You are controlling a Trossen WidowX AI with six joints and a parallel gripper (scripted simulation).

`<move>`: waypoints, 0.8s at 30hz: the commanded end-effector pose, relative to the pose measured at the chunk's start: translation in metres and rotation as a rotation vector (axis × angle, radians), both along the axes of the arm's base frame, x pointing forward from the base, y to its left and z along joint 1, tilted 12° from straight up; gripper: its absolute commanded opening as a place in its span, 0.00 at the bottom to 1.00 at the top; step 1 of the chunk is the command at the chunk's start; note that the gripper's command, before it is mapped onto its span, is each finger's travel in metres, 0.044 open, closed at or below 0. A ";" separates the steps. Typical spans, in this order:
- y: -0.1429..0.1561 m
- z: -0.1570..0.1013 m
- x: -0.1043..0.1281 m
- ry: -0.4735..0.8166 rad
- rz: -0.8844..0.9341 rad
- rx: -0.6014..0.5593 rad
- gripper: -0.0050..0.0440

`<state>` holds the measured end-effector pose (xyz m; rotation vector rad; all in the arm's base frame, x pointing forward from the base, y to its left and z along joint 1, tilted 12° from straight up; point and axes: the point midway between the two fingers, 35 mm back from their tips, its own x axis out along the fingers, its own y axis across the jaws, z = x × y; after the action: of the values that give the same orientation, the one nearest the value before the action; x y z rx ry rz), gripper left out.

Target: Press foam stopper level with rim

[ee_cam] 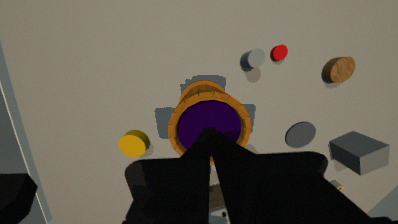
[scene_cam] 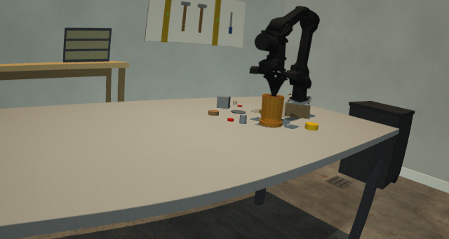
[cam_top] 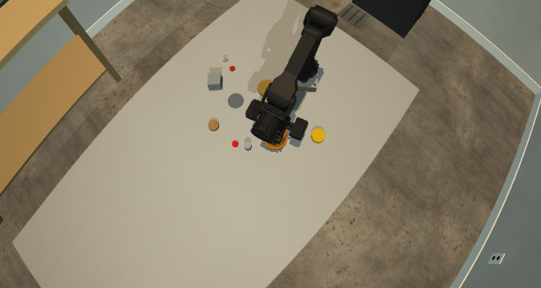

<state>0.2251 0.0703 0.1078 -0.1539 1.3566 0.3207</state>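
An orange ribbed jar [scene_cam: 272,110] [ee_cam: 195,95] [cam_top: 275,145] stands upright on the table. A purple foam stopper [ee_cam: 205,120] fills its mouth, set within the orange rim. My gripper [scene_cam: 274,92] [ee_cam: 208,131] is shut with nothing between the fingers. It points straight down with its tips right at the jar's mouth, at or just above the stopper. In the overhead view the gripper body hides most of the jar.
Around the jar lie a yellow disc [cam_top: 318,135] [scene_cam: 311,126] [ee_cam: 132,144], a small grey cylinder [cam_top: 248,144] [scene_cam: 243,118] [ee_cam: 252,59], a red disc [cam_top: 235,144] [ee_cam: 279,52], a wooden disc [cam_top: 213,124] [ee_cam: 339,69], a flat grey disc [cam_top: 235,100] [ee_cam: 300,134] and a grey cube [cam_top: 215,78] [ee_cam: 358,151].
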 end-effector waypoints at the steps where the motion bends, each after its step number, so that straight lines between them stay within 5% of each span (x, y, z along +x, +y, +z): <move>1: 0.000 0.000 0.000 -0.003 -0.003 -0.001 0.10; 19: 0.000 -0.001 0.000 -0.003 -0.003 -0.001 0.10; 24: -0.002 0.020 0.000 -0.003 -0.003 -0.001 0.10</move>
<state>0.2234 0.0694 0.1109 -0.1532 1.3711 0.3179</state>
